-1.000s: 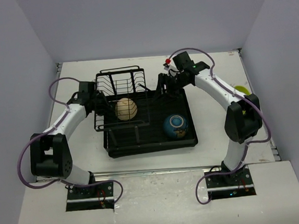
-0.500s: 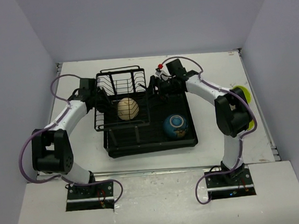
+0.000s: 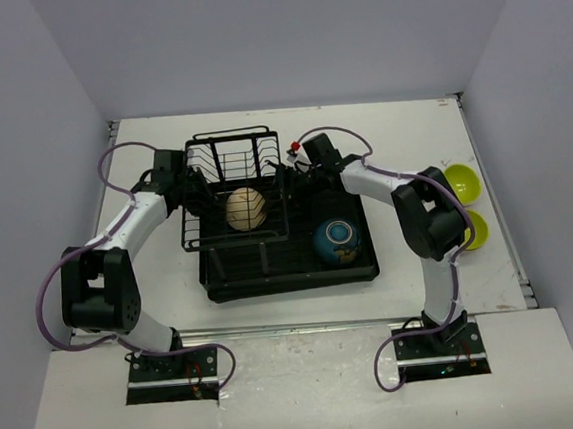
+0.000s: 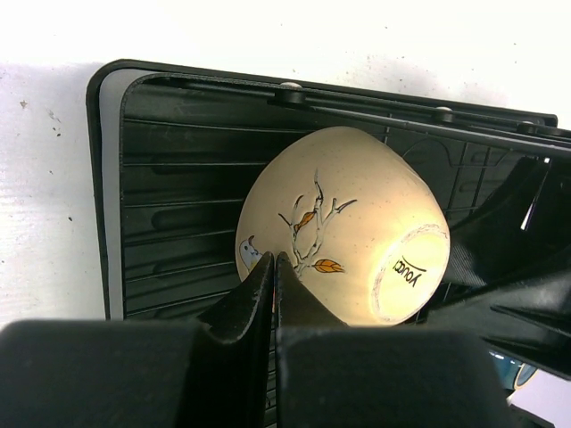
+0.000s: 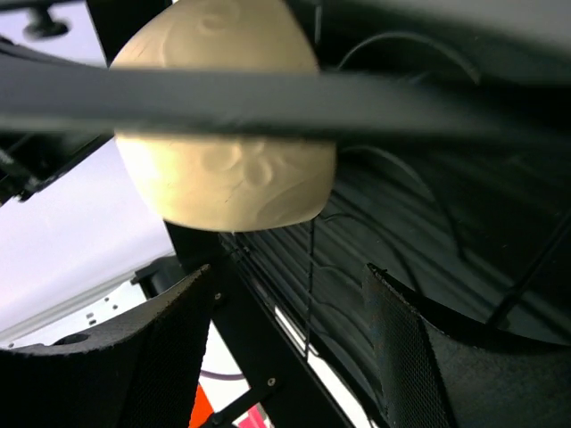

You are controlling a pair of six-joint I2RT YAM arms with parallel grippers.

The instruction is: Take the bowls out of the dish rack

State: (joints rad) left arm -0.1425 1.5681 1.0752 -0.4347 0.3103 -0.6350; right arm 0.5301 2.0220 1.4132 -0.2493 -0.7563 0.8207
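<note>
Dish rack (image 3: 283,263) sits mid-table (image 3: 399,124). A cream bowl with a twig-and-leaf drawing (image 4: 343,234) lies on its side inside the wire section, its foot ring turned toward the tray side.

Left gripper (image 4: 273,263) is at the rack's left side with its fingers pressed together. The tips overlap the bowl's wall near the rim, and nothing shows between them.

Right gripper (image 5: 287,278) is at the rack's right side, jaws spread wide, with the same bowl just beyond a wire bar.

The glossy blue bowl (image 3: 336,240) sits upside down on the tray. Two lime-green bowls (image 3: 461,181) (image 3: 474,228) rest on the table, right of the rack and well apart from it.
</note>
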